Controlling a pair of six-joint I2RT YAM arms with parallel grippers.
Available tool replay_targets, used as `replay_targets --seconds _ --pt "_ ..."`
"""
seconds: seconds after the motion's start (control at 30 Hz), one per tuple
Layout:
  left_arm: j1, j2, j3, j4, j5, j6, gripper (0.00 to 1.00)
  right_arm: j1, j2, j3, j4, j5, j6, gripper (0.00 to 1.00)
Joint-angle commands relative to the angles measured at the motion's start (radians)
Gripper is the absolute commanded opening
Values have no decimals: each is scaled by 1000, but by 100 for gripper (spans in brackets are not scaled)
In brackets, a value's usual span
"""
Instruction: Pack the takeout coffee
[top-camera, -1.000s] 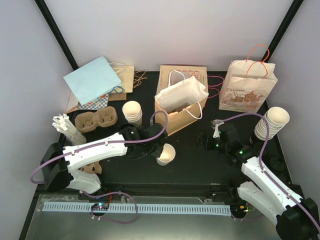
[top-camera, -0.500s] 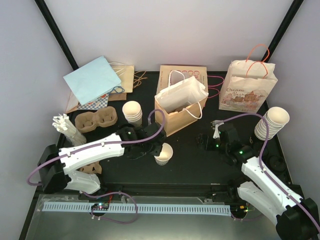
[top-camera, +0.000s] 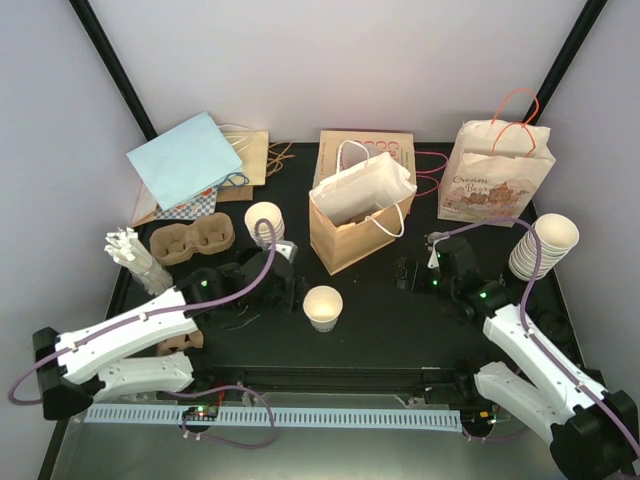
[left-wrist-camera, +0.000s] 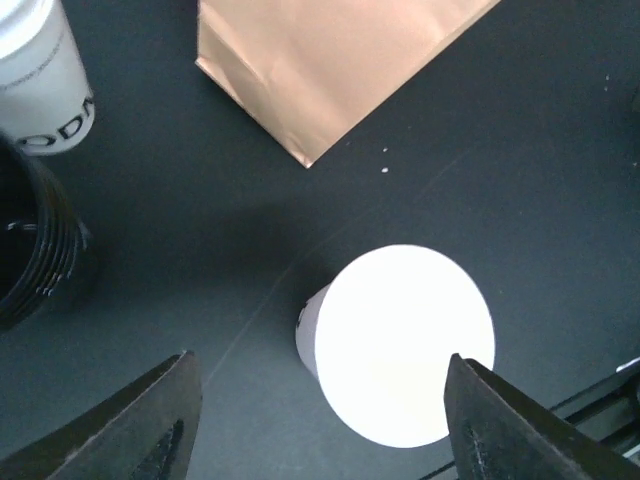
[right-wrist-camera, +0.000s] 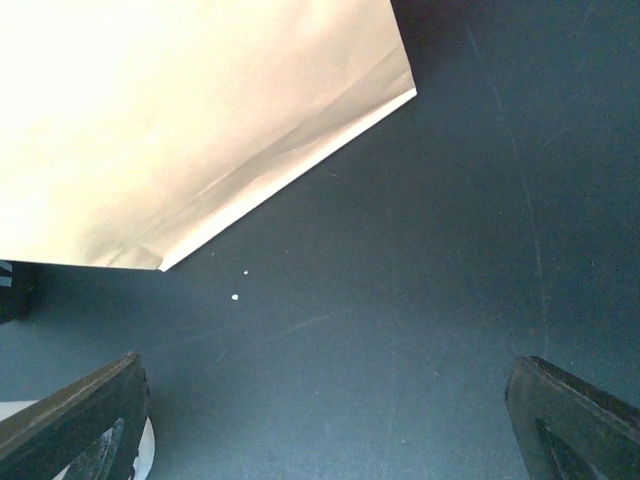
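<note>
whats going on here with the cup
The left gripper has just stood a cup upright on the table, in front of the brown bag, and let go; it now sits open beside the cup. The cup has no lid yet. The right gripper hangs open by the bag, holding nothing.

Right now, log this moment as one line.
paper cup: upright, top open | left gripper: open, beside cup, not touching | right gripper: open, empty
</note>
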Motion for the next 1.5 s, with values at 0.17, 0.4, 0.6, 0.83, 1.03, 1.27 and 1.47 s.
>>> replay_targets --seconds 0.17,0.4,0.6,0.83,1.03,1.27,1.47 --pt "25 -240 -169 55 -14 -39 99 4 61 23 -41 -78 -27 100" --pt "42 -258 -232 66 51 -59 99 8 52 29 -42 -143 -46 100" --pt "61 -251 -287 163 154 -62 99 69 56 30 -27 -165 -23 95" --pt "72 -200 -303 212 222 -53 98 271 128 94 -30 -54 7 91" --pt "81 -172 -311 241 264 -51 95 411 214 180 -47 37 17 90" --pt "84 -136 -311 255 282 -48 90 439 235 203 -51 73 20 91" --pt "84 -98 -303 262 294 -41 89 439 233 206 -83 129 22 95"
